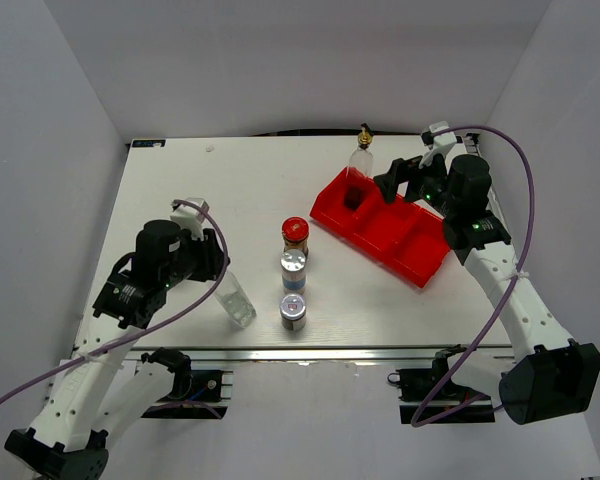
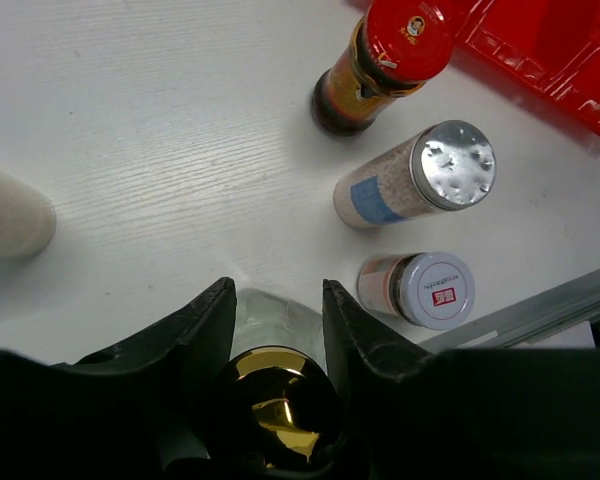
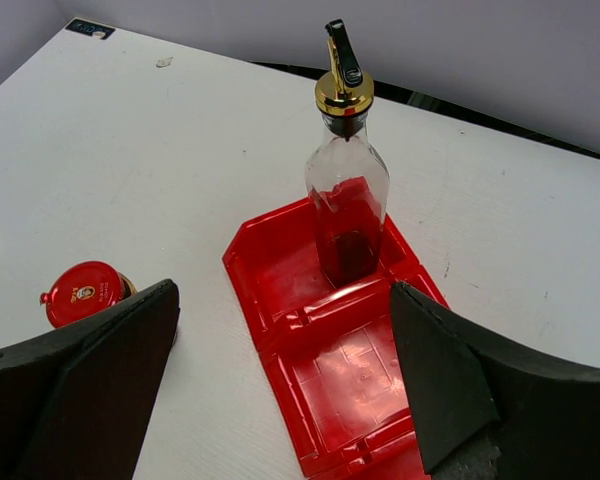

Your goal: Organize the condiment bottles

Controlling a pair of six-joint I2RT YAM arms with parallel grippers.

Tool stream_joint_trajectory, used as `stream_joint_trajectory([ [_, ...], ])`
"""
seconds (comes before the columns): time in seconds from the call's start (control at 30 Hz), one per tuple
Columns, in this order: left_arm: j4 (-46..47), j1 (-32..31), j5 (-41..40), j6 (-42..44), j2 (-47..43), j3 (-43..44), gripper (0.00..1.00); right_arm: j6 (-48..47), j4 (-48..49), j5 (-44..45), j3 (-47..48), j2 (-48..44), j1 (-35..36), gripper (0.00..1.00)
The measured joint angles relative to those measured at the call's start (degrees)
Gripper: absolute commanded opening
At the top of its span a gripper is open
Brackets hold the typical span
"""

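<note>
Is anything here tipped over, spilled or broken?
The clear glass bottle gripped by the left gripper leans at a slant, unlike the upright red-lidded jar nearby. Nothing looks spilled or broken.

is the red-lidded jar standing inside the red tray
No, the red-lidded jar stands on the table, left of the red tray, right beside a silver-capped shaker.

no legible text, just an unreadable red mark on one shaker cap [image 2: 436, 291]
</note>
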Motion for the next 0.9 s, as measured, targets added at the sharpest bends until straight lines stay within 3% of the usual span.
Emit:
stream_joint_trajectory([
  [0.03,0.5,0.0,-0.3,-0.7,0.0,-0.2,0.23,0.0,0.0,0.1,0.0,0.0,0.0,0.89],
  [0.17,2.0,-1.3,-1.1,-1.6,1.1,-0.3,0.00,-0.3,0.0,0.5,0.0,0.0,0.0,0.90],
  [0.43,3.0,-1.9,-5.3,-3.0,3.9,1.2,0.00,-0.5,0.4,1.4,-0.4,0.0,0.0,0.89],
  [0.7,3.7,-2.3,-16.7,-4.3,13.4,11.8,0.00,-0.7,0.5,3.3,-1.2,-0.6,0.0,0.90],
  [0.9,9.2,-2.3,-19.1,-5.5,20.0,18.4,0.00,-0.6,0.7,6.4,-2.5,-3.3,0.0,0.89],
])
